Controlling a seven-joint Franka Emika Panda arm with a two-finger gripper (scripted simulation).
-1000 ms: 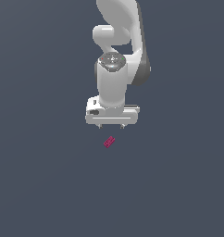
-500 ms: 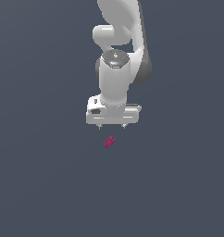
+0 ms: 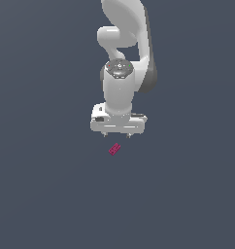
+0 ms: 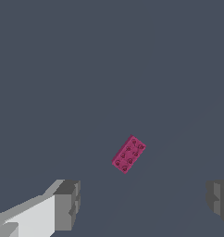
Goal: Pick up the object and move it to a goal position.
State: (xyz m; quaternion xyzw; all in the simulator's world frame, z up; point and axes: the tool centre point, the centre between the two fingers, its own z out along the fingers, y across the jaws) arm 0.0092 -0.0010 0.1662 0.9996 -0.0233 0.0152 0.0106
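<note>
1. Exterior view, upper centre: I keep the arm (image 3: pixel 123 58) upright with the wrist pointing straight down, which I judge suits a top-down grasp.
2. Exterior view, centre: the gripper (image 3: pixel 118 134) hangs above the grey floor (image 3: pixel 41 194), jaws spread wide and holding nothing.
3. Exterior view, just below centre: the brick (image 3: pixel 114 149) lies flat on the floor, studs up, turned diagonally, apart from the fingertips.
4. Wrist view, lower left and lower right: the fingers (image 4: pixel 66 205) frame a broad gap.
5. Wrist view, centre: the brick (image 4: pixel 128 154) sits ahead of that gap, not yet between the jaws; I judge an approach and descent remain.
</note>
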